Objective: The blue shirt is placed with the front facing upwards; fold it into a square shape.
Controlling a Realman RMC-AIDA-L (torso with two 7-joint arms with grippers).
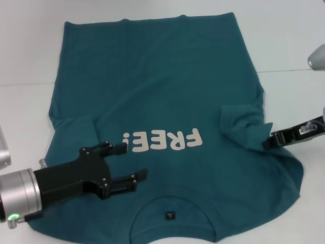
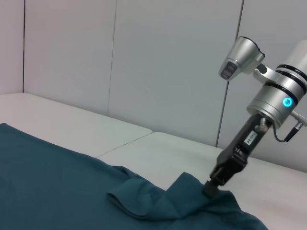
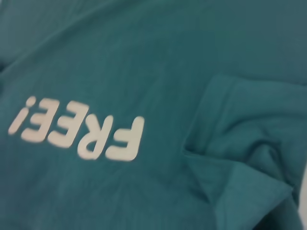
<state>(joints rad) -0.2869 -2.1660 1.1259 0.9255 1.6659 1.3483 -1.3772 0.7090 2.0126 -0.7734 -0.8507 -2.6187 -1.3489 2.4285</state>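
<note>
The blue shirt [image 1: 167,86] lies front up on the white table, its "FREE!" print [image 1: 162,141] and its collar label [image 1: 169,215] at the near end. Both sleeves are folded inward onto the body. My left gripper [image 1: 134,161] hovers open over the shirt's left chest, just beside the print, with nothing between its fingers. My right gripper [image 1: 266,143] is shut on the bunched edge of the folded right sleeve [image 1: 241,124]. The left wrist view shows this gripper [image 2: 211,188] pinching the raised fabric [image 2: 184,189]. The right wrist view shows the print [image 3: 76,132] and the creased sleeve [image 3: 249,120].
The white table [image 1: 30,51] reaches beyond the shirt on the left, right and far sides, with a seam line across it. A grey part of the right arm [image 1: 317,56] hangs at the right edge. Pale wall panels [image 2: 144,57] stand behind the table.
</note>
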